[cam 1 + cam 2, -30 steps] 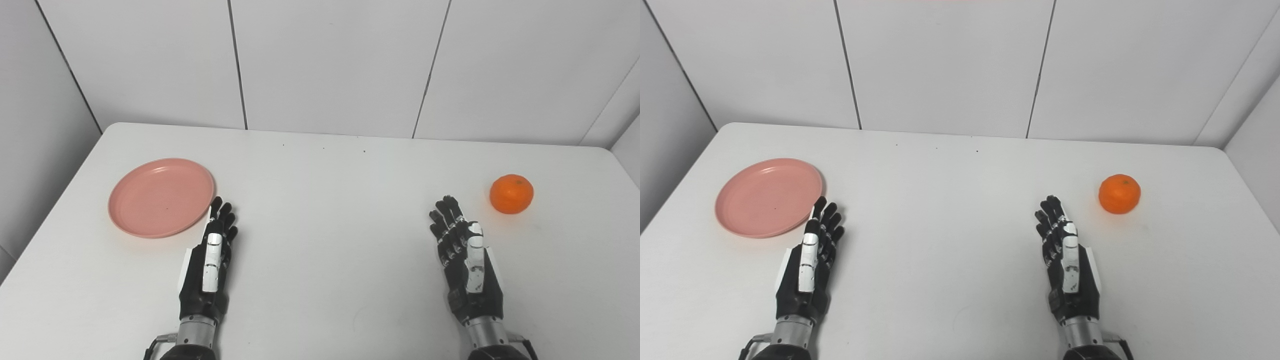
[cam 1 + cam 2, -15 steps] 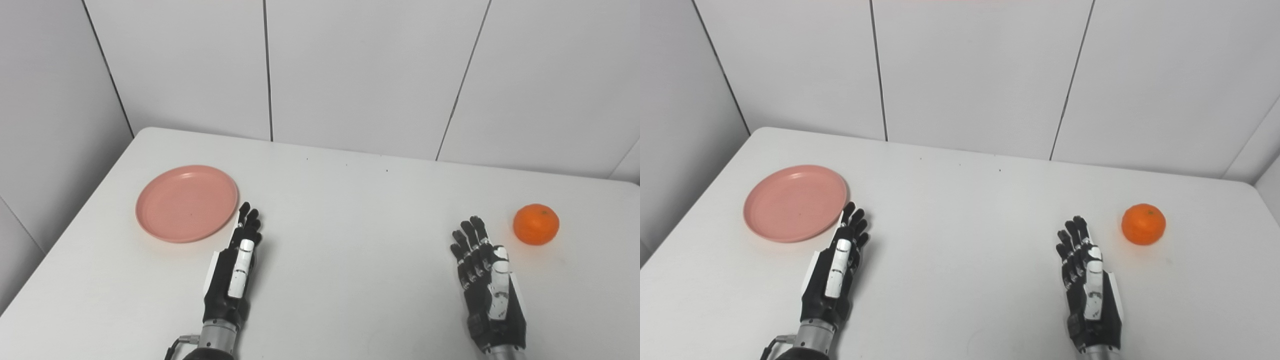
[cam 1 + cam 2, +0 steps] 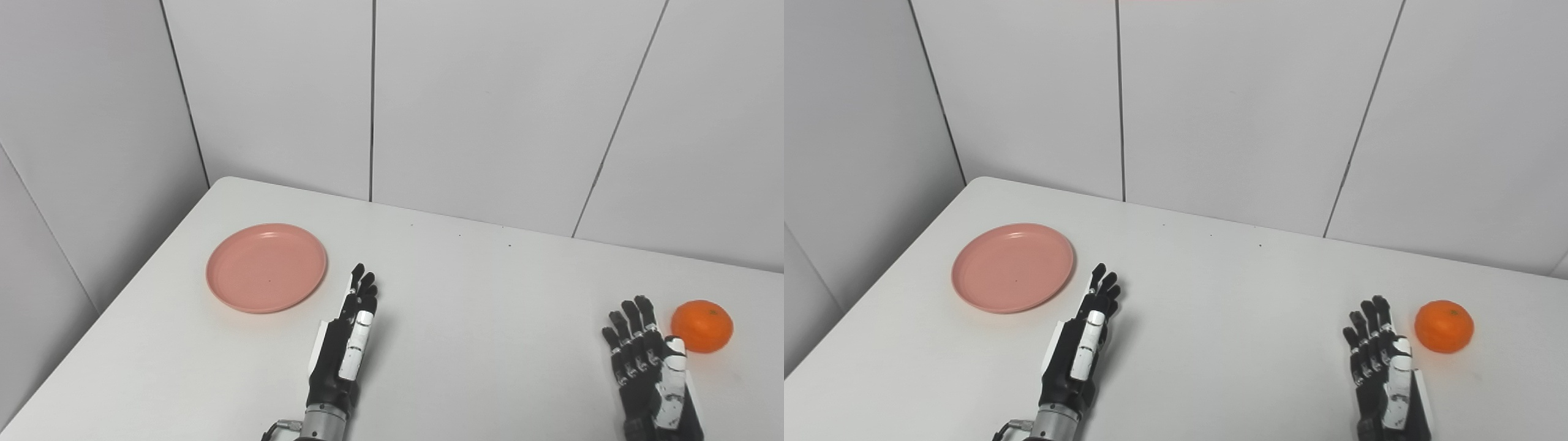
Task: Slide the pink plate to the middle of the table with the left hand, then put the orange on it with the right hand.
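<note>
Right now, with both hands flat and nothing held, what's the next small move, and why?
Probably ease the left hand forward and left onto the near right rim of the plate. The plate sits bare at the table's left side, not the middle, with the open hand just beside it. The orange should wait by the right hand.

Setting looks like a robot test cell, probably a lab: bare white counter (image 3: 465, 294) enclosed by plain grey-white panelled walls (image 3: 490, 104) with dark seams, only staged props laid out.
</note>
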Tool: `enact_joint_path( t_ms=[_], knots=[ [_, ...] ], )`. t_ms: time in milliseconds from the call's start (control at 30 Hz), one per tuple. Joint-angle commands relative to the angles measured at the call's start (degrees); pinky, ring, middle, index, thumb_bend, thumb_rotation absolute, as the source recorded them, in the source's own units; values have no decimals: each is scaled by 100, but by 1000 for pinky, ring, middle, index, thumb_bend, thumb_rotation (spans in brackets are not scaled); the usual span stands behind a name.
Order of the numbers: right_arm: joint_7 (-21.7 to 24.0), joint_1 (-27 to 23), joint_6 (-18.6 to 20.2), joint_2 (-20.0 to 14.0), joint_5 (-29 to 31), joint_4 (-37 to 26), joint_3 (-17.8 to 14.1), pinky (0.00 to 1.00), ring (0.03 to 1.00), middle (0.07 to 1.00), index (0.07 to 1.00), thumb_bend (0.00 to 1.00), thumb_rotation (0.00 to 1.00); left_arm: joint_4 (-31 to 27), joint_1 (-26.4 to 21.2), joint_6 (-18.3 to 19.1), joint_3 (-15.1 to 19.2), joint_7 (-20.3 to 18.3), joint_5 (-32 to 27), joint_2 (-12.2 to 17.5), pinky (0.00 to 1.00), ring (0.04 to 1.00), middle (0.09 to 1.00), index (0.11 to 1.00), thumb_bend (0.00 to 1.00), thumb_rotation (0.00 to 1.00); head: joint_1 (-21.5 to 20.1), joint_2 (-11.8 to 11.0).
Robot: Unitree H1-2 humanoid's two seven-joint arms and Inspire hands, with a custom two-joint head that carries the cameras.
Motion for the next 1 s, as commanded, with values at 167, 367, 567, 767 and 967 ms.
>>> enact_joint_path(
  t_ms=[167,367,567,767,967],
  knots=[
    [77,491,-45,-32,20,404,-57,1000,1000,1000,1000,754,1000,311,245,-116,-34,16,28,-9,1000,990,995,1000,692,940,-14,88],
    [20,509,2,7,17,349,-49,1000,997,1000,1000,742,1000,259,253,4,8,-5,-78,-11,1000,988,991,1000,681,928,49,62],
    [63,636,123,-35,70,133,-12,1000,1000,1000,1000,742,1000,-40,301,95,-8,-96,-249,-19,998,966,967,997,731,890,210,104],
    [17,891,364,-59,136,-258,10,1000,1000,1000,1000,778,1000,-981,403,391,-121,-279,-385,148,946,911,905,936,880,880,158,272],
    [39,921,525,-89,340,-328,-51,1000,1000,1000,1000,789,1000,-1509,247,500,-98,-382,-151,432,890,893,880,933,936,938,274,341]
  ],
)
